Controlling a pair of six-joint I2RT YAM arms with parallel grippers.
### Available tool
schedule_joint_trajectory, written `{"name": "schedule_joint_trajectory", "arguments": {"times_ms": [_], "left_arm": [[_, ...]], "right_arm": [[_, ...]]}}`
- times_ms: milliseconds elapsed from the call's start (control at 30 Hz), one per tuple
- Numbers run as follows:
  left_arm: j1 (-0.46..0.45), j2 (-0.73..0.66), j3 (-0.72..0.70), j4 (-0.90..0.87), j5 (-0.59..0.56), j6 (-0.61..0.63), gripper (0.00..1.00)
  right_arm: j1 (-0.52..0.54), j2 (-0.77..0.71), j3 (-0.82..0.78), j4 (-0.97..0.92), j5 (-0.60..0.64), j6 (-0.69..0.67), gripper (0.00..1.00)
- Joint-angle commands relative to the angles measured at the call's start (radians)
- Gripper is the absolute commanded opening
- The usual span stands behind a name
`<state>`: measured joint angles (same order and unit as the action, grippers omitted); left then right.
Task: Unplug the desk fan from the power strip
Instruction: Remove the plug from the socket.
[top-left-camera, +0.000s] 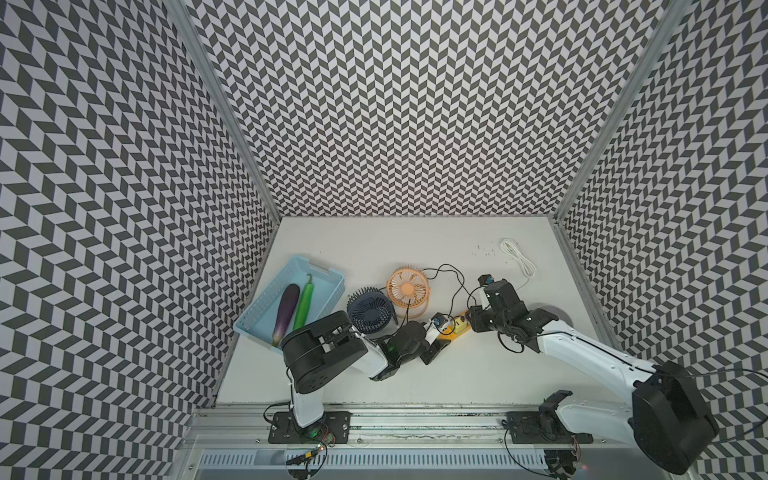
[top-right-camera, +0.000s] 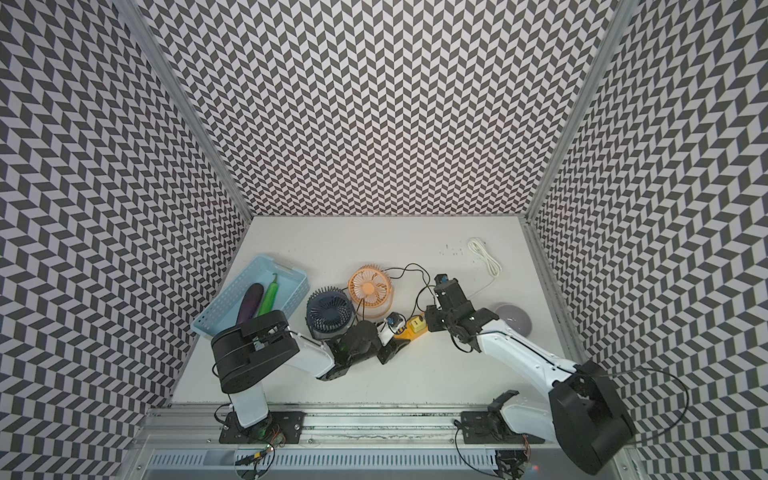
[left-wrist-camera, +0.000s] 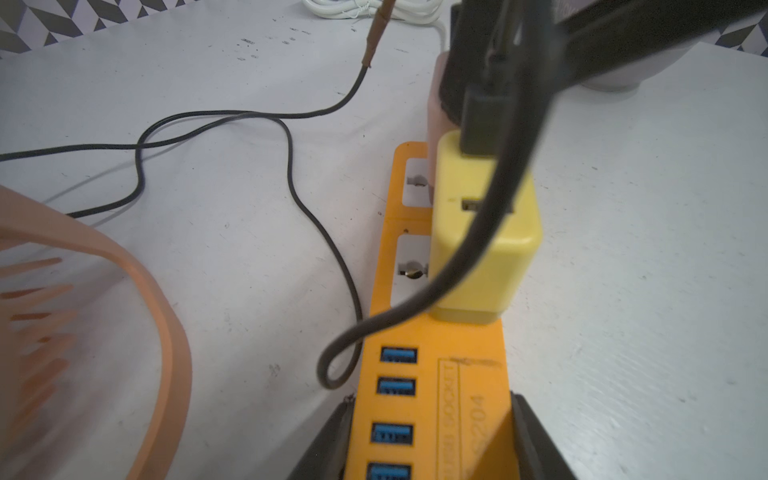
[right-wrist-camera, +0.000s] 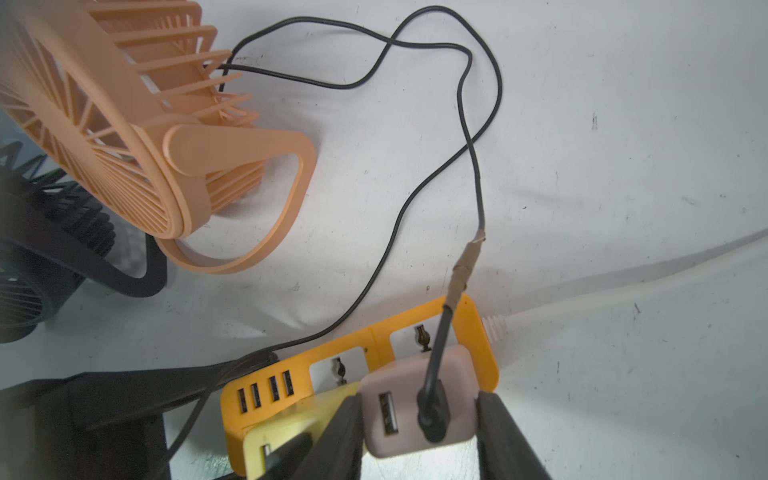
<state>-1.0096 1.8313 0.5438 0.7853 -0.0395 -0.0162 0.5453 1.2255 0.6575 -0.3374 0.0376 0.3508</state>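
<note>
The orange power strip (left-wrist-camera: 469, 353) lies on the table between both arms, seen in a top view (top-left-camera: 446, 337). My left gripper (left-wrist-camera: 432, 440) is shut on its USB end, one jaw on each long side. A yellow adapter (left-wrist-camera: 482, 249) and a pink adapter (right-wrist-camera: 457, 374) are plugged into its sockets. My right gripper (right-wrist-camera: 415, 415) is shut on the pink adapter, whose black taped cable (right-wrist-camera: 469, 257) loops off toward the orange desk fan (top-left-camera: 407, 289). A dark blue fan (top-left-camera: 371, 311) stands beside it.
A light blue basket (top-left-camera: 266, 297) at the left holds an eggplant (top-left-camera: 286, 309) and a green vegetable (top-left-camera: 304, 305). The strip's white cord (top-left-camera: 517, 257) lies coiled at the back right. A grey dome (top-right-camera: 513, 318) sits behind my right arm.
</note>
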Motion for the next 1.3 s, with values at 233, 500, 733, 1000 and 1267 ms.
{"name": "schedule_joint_trajectory", "arguments": {"times_ms": [233,500,733,1000,1267], "left_arm": [[0.002,-0.020,-0.023,-0.014,-0.006,-0.001,0.32],[0.023,-0.026,-0.029,-0.018,-0.025,-0.017,0.32],[0.035,-0.044,-0.043,-0.018,-0.027,-0.022,0.32],[0.032,-0.050,-0.049,-0.031,-0.036,-0.013,0.32],[0.034,-0.064,-0.049,-0.065,-0.058,0.016,0.32]], "right_arm": [[-0.011,0.015,-0.004,0.047,0.035,0.052,0.29],[-0.009,0.004,-0.013,0.068,0.000,0.025,0.29],[-0.027,0.013,0.003,0.108,-0.012,0.042,0.28],[-0.025,0.012,0.007,0.112,-0.031,0.001,0.46],[-0.012,0.003,0.030,0.069,-0.006,-0.035,0.56]]}}
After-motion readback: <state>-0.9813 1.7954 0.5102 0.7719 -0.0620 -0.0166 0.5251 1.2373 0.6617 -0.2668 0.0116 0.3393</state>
